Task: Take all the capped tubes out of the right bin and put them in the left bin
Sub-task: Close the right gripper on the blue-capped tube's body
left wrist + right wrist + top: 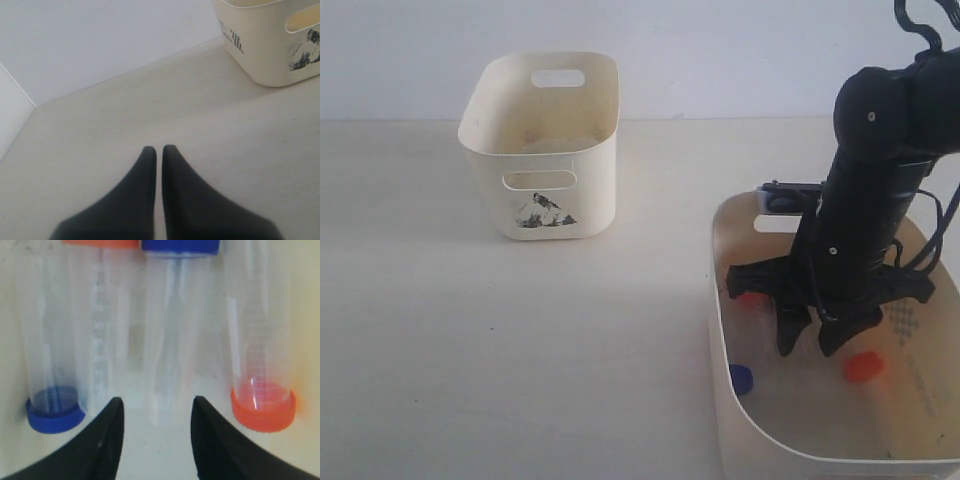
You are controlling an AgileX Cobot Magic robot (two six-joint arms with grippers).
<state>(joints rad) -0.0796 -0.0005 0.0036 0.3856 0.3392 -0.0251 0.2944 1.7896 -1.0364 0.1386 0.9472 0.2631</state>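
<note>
The right end effector (817, 345) hangs low inside the right bin (740, 440), at the lower right of the exterior view. Its fingers are spread on both sides of one blue-capped tube (167, 340), not pinching it. All four capped tubes (260, 350) lie there, packed side by side. I think a finger can catch a neighbour tube, or the smooth tube can slip out if gripped near its narrow end. The left bin (545, 150) stands well apart at the upper left on the tabletop (520, 350), so both bin walls must be cleared. The left end effector (159, 150) is pressed together and holds nothing.
</note>
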